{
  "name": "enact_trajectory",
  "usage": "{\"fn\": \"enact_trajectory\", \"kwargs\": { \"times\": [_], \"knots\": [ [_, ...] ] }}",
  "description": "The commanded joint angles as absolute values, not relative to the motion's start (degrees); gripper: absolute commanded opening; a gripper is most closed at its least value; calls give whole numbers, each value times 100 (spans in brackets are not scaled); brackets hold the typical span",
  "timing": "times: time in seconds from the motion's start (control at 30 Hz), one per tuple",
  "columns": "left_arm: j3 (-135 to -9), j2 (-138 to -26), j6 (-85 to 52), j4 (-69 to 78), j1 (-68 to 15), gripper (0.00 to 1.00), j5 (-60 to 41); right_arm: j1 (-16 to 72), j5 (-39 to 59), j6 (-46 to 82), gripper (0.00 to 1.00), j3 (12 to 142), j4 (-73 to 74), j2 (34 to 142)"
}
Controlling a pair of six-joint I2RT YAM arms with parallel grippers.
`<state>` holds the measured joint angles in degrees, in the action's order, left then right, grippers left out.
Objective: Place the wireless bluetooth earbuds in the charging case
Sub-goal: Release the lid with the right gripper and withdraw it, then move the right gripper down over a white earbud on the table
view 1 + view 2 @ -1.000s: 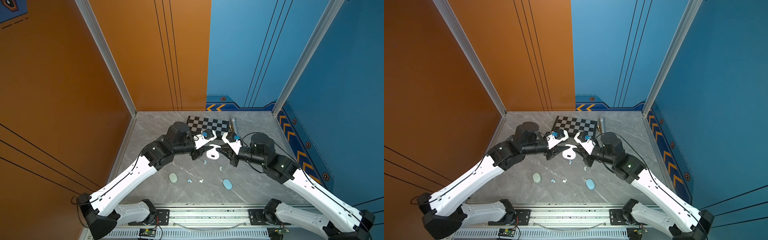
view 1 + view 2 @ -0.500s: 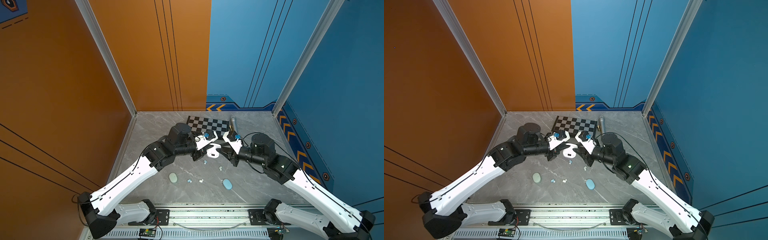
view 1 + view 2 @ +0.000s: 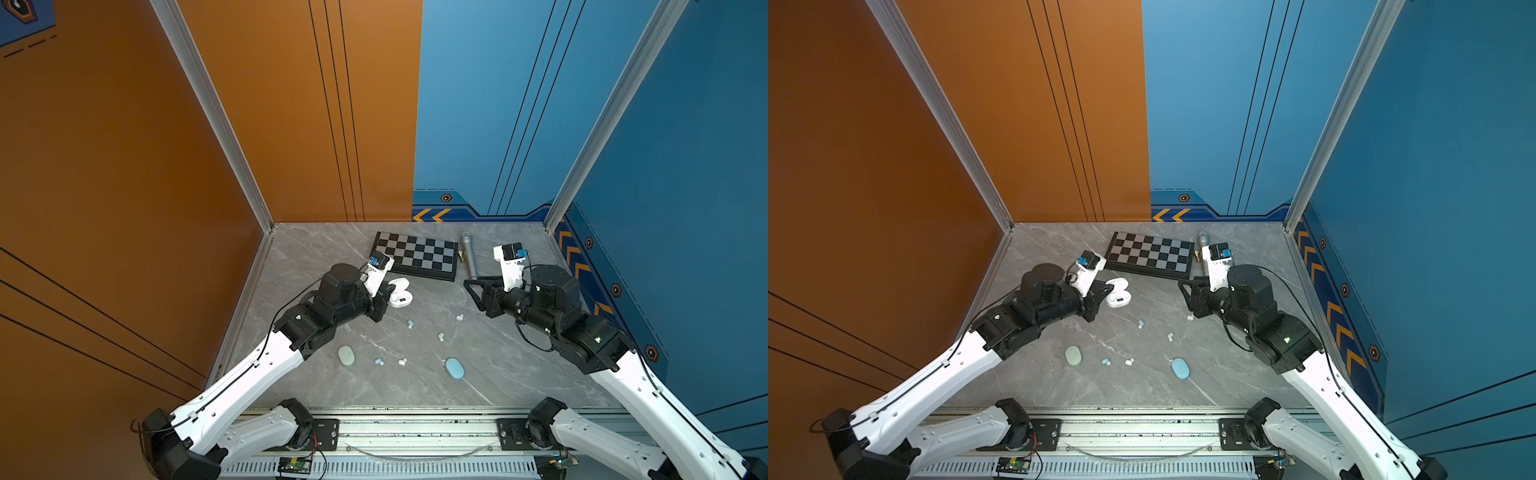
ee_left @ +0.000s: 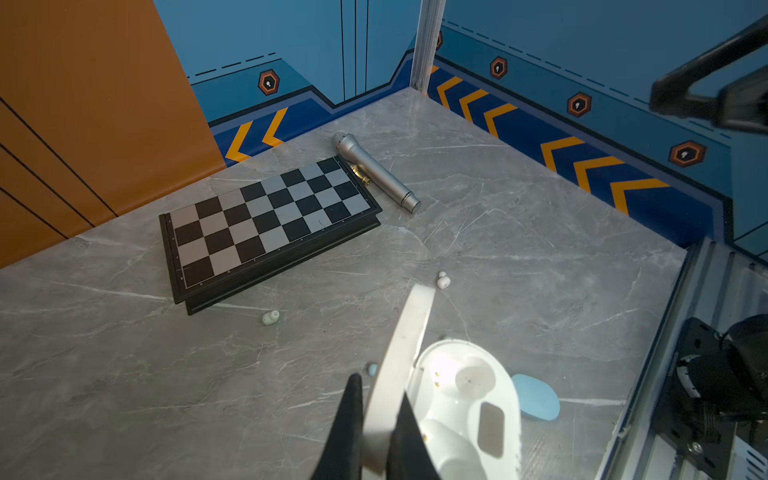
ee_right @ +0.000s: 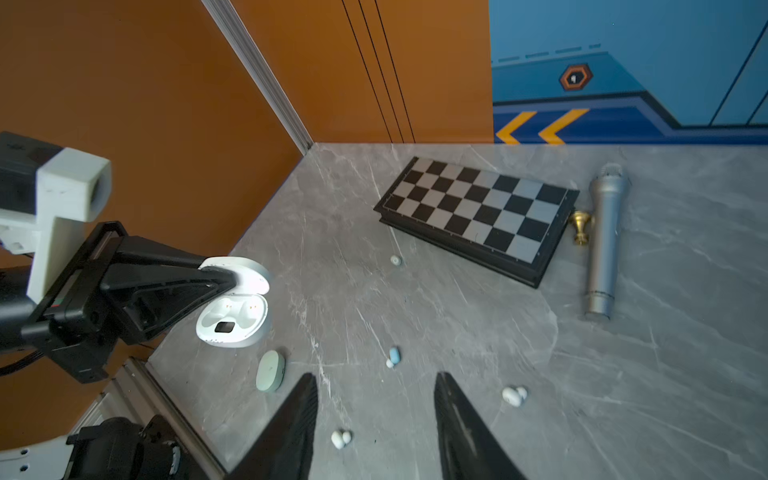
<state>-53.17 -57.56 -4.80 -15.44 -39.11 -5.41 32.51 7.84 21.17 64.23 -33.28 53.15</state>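
**Left arm** (image 3: 266,357): it reaches in from the near left with the forearm low and the wrist directed right and slightly far. The left hand (image 4: 380,395) is closed on the raised lid (image 4: 409,345) of the white charging case (image 3: 401,298), with one finger on each face of the lid's edge.

**Case:** it is held left of centre above the counter (image 3: 519,374), just near of the chessboard (image 3: 415,255). Its long axis runs roughly left to right and its wells face upward. The lid stands open along the far long side.

**Right arm** (image 3: 623,365): it enters from the near right with the wrist roughly level. The right hand (image 5: 376,376) points left above the counter, beside the near end of the microphone (image 3: 468,253). Its fingers (image 5: 299,415) stand well apart and hold nothing.

**Earbuds:** all those in view lie loose on the counter.
- The central blue earbud (image 3: 410,324), far pale earbud (image 3: 459,318) and middle pale earbud (image 3: 441,336) lie between the two hands.
- The near blue earbud (image 3: 378,361) and near white earbud (image 3: 402,362) lie between the closed mint case (image 3: 346,356) and the closed blue case (image 3: 454,368).
- The corner earbud (image 4: 270,318) lies just beside a corner of the chessboard.
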Motion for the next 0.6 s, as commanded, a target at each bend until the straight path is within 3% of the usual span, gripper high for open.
{"fn": "enact_trajectory", "kwargs": {
  "times": [0.0,0.3,0.43,0.57],
  "knots": [
    [-4691,-5393,-938,-563,-3920,0,-1193,3075,1449,1401,52,6570,-4718,5782],
    [-3769,-4834,-992,-299,-3953,0,-2044,3050,503,-1819,48,6403,-4878,7678],
    [-3584,-4594,-866,-290,-3990,0,-2044,3015,622,-3446,46,6486,-4795,8163],
    [-3524,-4544,-780,-313,-3994,0,-2077,2867,469,-4095,47,6688,-4499,8637]
  ]
}}
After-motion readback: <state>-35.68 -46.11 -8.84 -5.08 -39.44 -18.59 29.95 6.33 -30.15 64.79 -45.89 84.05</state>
